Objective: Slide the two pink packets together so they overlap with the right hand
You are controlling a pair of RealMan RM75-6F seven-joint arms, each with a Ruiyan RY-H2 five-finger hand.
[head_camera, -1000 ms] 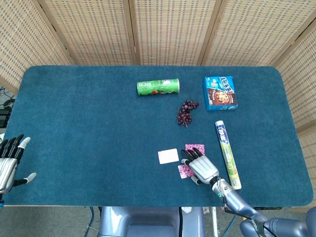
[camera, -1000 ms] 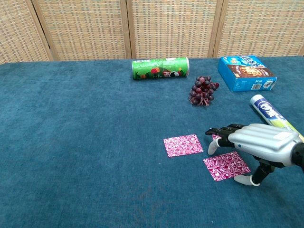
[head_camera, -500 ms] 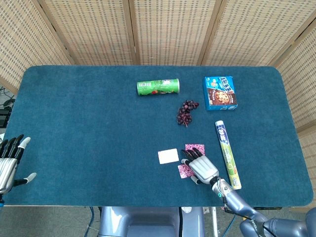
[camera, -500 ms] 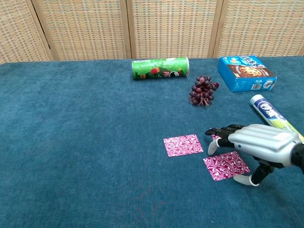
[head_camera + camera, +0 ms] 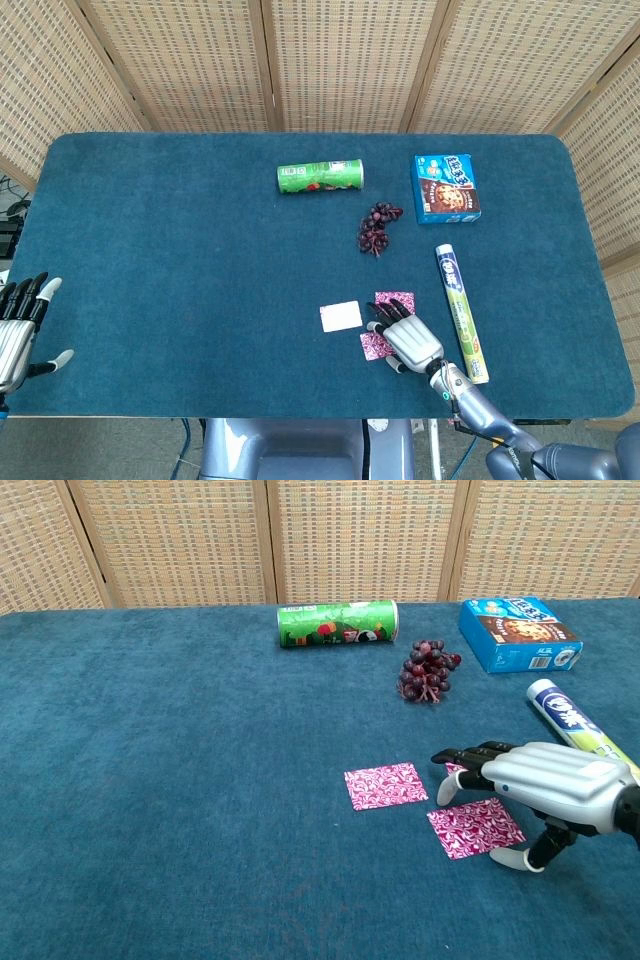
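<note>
Two pink patterned packets lie apart on the blue cloth: one [image 5: 385,785] to the left, which looks white with glare in the head view [image 5: 340,316], and one [image 5: 475,828] nearer the front edge [image 5: 373,345]. A corner of a third pink packet [image 5: 456,770] peeks out under my right hand's fingertips [image 5: 388,298]. My right hand [image 5: 545,785] rests palm down with its fingers stretched out over that corner and the near packet, its thumb down beside the near packet [image 5: 410,338]. It holds nothing. My left hand [image 5: 20,325] hovers at the table's left front edge, fingers apart and empty.
A green snack can [image 5: 337,623] lies at the back. A bunch of dark grapes [image 5: 427,670] sits behind the packets, with a blue cookie box [image 5: 518,632] to its right. A long tube [image 5: 570,720] lies just right of my right hand.
</note>
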